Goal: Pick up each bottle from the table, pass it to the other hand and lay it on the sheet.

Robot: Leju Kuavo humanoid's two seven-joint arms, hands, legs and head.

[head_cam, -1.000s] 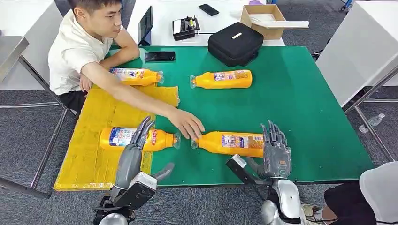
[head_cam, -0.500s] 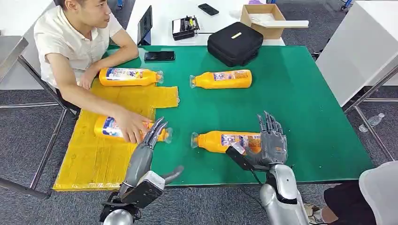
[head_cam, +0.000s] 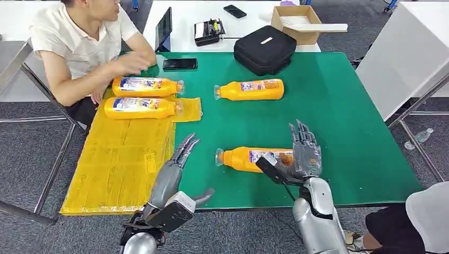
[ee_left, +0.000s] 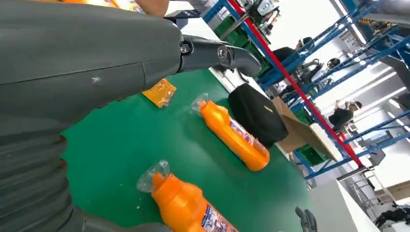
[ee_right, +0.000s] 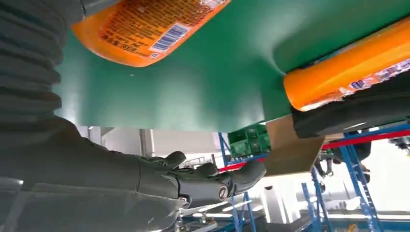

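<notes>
Several orange bottles lie on their sides. The nearest bottle (head_cam: 246,158) (ee_left: 187,209) (ee_right: 145,26) rests on the green table (head_cam: 344,121), cap toward the yellow sheet (head_cam: 119,164). My right hand (head_cam: 303,153) is at its base end, fingers (ee_right: 212,181) stretched and thumb apart, gripping nothing. My left hand (head_cam: 177,165) hovers open by the sheet's right edge, fingers (ee_left: 217,52) straight. A second bottle (head_cam: 250,89) (ee_left: 235,137) (ee_right: 348,67) lies farther back on the green. Two bottles (head_cam: 138,107) (head_cam: 144,85) lie side by side at the sheet's far end.
A person (head_cam: 84,42) sits at the far left corner with a hand raised over the table. A black case (head_cam: 265,48) (ee_left: 256,115), a phone (head_cam: 180,64) and a cardboard box (head_cam: 299,21) stand at the back. Another person's sleeve (head_cam: 429,217) is at the near right.
The person slid the bottle on the sheet back beside the far one and lifted the hand away. My left hand moved right off the sheet. My right hand edged forward at the near bottle.
</notes>
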